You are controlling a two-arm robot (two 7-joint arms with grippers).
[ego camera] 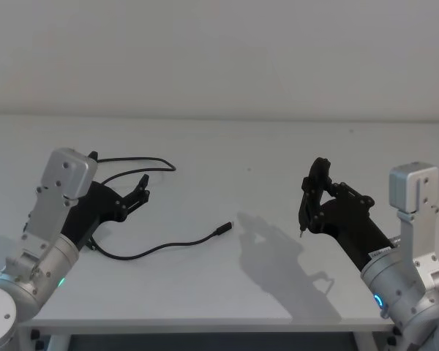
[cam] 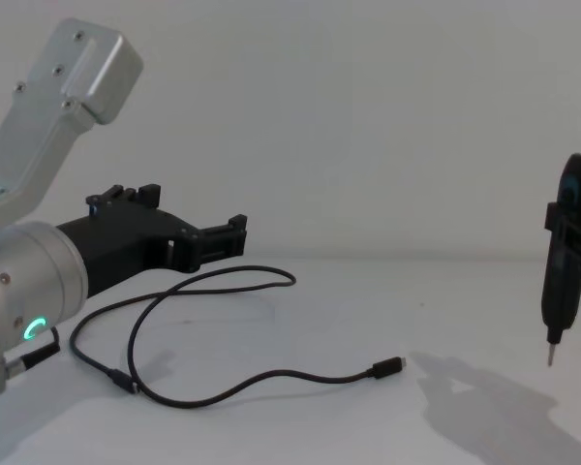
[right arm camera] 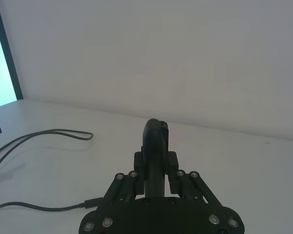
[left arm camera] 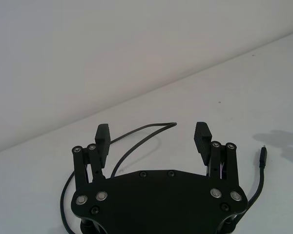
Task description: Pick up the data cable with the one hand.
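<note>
the data cable point(ego camera: 175, 246) lies loose on the white table point(ego camera: 205, 292), towards the robot's left, with one plug point(ego camera: 223, 229) pointing at the table's middle. the head view shows the left gripper point(ego camera: 141, 188) over the looped part, but the left arm covers the bend beneath it. the chest view shows that stretch from the side: both strands lie flat on the table with the gripper raised clear above them, and the second plug point(cam: 126, 385) rests near the wrist's green ring point(cam: 34, 329). the left wrist view gives the jaws plainly: spread wide with nothing between the pads point(left arm camera: 203, 135), the cable's far loop showing through the gap on the table beyond. how high the pads hang above the cord is hard to judge there. the right gripper point(ego camera: 307, 201) hangs above the table's right side, well apart from the cable, its fingers closed on a slim upright black tool with a pointed tip, above a blue ring point(ego camera: 379, 301). its wrist view is cut off below the linkage.
</note>
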